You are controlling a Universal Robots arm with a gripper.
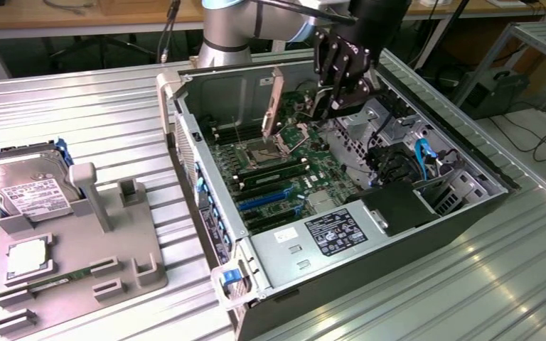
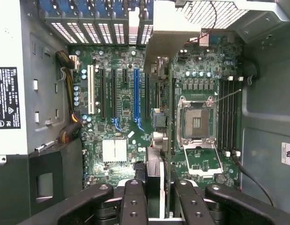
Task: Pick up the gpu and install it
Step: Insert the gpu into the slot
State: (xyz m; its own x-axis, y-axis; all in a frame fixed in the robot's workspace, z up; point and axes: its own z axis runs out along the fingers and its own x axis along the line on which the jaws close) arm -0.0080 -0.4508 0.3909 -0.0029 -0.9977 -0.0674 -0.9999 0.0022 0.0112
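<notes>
End effector is clamping the gpu edge-on above the motherboard. Judging: seating is needing card edge parallel to the expansion slots, bracket facing rear vents, no tilt.

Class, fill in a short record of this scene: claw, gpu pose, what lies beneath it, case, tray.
claw: claw shut on the gpu
gpu pose: on edge, raised above the motherboard, not seated in any slot
beneath it: the strip between the blue slot and the CPU socket
case: case open, lying on its side on the table
tray: tray at the exterior view's left, holding a hard drive
</notes>
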